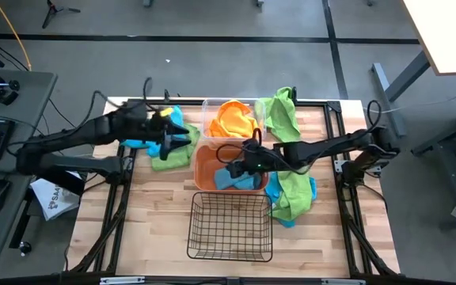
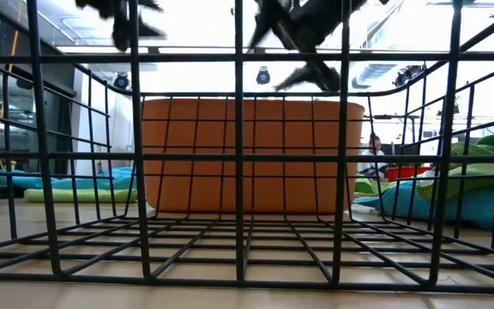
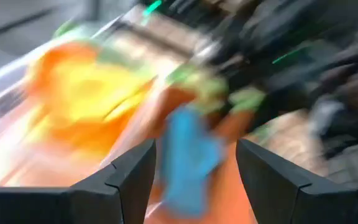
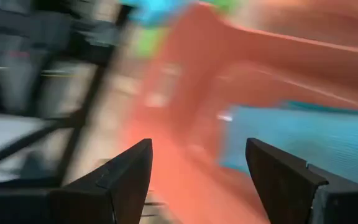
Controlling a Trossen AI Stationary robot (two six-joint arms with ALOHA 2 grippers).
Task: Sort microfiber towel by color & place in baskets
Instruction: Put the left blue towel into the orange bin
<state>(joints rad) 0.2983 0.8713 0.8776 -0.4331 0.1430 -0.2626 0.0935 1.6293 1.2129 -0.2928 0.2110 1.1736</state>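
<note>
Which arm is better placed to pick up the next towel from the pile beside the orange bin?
Probably the left. Its open claw hovers by the blue and green towels left of the orange bin; the right claw, also open, is over that bin.

High view: straight down over the whole worktop, both arms entering from the sides, floor around it. Low view: at worktop height, set just inside or against the black wire basket, looking level through its mesh to the orange bin and the room behind. Left wrist view: close, blurred, past its own fingers toward the orange bin. Right wrist view: very near, looking into the same orange bin. All four share that bin.
</note>
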